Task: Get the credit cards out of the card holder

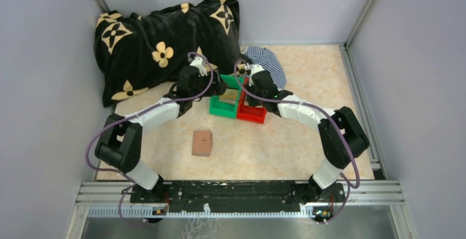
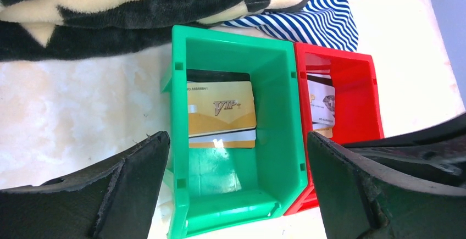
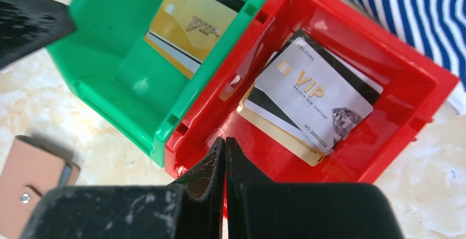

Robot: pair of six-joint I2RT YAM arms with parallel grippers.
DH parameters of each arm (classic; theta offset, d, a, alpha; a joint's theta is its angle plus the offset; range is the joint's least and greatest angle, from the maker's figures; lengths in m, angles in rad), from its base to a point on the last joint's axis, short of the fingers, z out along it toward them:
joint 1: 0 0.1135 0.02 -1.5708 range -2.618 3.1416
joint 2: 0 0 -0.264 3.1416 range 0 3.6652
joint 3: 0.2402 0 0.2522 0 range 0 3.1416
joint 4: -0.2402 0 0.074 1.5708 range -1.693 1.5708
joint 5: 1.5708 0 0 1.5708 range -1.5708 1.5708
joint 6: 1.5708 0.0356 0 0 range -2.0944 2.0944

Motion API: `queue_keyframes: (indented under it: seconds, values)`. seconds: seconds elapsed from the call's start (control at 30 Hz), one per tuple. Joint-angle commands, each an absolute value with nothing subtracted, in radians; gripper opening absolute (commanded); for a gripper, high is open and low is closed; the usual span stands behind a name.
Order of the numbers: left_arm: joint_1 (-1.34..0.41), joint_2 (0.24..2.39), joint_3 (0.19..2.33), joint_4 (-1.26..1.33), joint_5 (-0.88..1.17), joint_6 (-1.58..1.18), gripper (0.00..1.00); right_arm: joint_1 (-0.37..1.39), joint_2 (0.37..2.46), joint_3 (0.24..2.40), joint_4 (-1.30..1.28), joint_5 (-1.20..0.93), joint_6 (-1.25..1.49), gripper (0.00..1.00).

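Note:
The brown card holder (image 1: 202, 143) lies closed on the table in front of the bins, apart from both grippers; its corner shows in the right wrist view (image 3: 30, 181). Gold credit cards (image 2: 221, 112) lie in the green bin (image 2: 192, 217). A silver-grey card on other cards (image 3: 313, 93) lies in the red bin (image 3: 395, 134). My left gripper (image 2: 236, 162) is open and empty above the green bin's near end. My right gripper (image 3: 225, 143) is shut and empty above the red bin's near wall.
A black blanket with tan flowers (image 1: 159, 41) is heaped at the back left. A blue-striped cloth (image 1: 269, 63) lies behind the bins. Grey walls enclose the table on three sides.

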State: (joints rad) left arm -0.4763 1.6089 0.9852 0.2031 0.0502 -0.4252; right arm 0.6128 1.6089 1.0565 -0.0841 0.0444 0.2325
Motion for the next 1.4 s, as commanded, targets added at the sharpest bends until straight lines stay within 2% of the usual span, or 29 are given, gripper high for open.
queue_keyframes:
  seconds: [0.0, 0.37, 0.67, 0.97, 1.17, 1.37]
  values:
    - [-0.482, 1.556, 0.953, 0.218, 0.039, -0.440, 0.99, 0.617, 1.688, 1.091, -0.032, 0.025, 0.251, 0.00]
    - [-0.482, 1.481, 0.930, 0.230, 0.054, -0.468, 0.99, 0.596, 1.863, 1.140, -0.023, 0.022, 0.292, 0.00]
    - [-0.482, 1.440, 0.857, 0.243, 0.022, -0.488, 0.99, 0.559, 1.878, 1.198, -0.039, 0.071, 0.296, 0.00]
    - [-0.483, 1.328, 0.761, 0.213, -0.011, -0.511, 0.99, 0.568, 1.692, 1.108, 0.018, -0.028, 0.283, 0.00]
    - [-0.485, 1.282, 0.704, 0.147, -0.032, -0.582, 0.99, 0.629, 1.546, 1.082, -0.039, 0.002, 0.238, 0.02]
    - [-0.489, 1.239, 0.553, 0.146, -0.040, -0.623, 0.99, 0.758, 1.410, 1.025, -0.074, 0.054, 0.239, 0.13]
